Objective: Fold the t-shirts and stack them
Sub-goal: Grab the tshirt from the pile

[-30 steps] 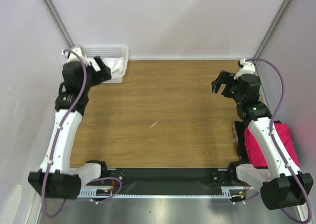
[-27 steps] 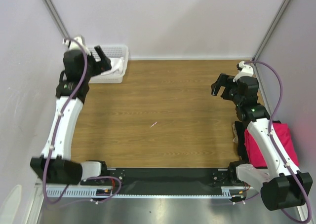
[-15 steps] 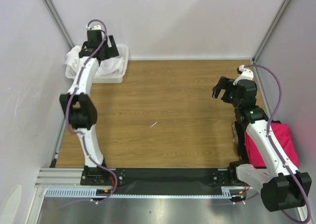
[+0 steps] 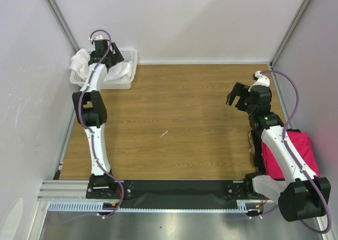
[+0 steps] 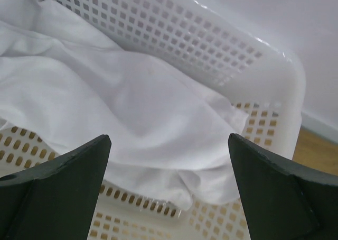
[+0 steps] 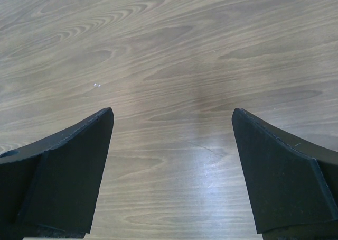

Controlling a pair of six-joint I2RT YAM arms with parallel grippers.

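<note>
The large, soft white cloth t-shirt [image 5: 132, 113] lies crumpled in the white mesh plastic basket [image 5: 285, 81] at the table's far left corner, with part of it spilling over the basket's outer rim. The left hand [image 5: 169, 140] hangs just above it, fingers spread wide and holding nothing. A pinch here may catch only one loose fold, so the shirt would come up bunched and trailing. It might also snag in the square holes of the mesh and drag the light basket along. Too deep a reach risks the fingers striking the stiff plastic floor. The cloth is smooth and limp, lying in rounded creases; the basket is glossy and rigid, with rounded corners.

The magenta-pink cloth t-shirt [image 4: 305, 151] sits as a flat-looking block beside the table's right edge, partly hidden by the right arm. The right hand [image 6: 171, 113] hovers over the bare wood-grain table [image 6: 158, 44], fingers apart and empty. The board is flat, slightly shiny and streaked brown.
</note>
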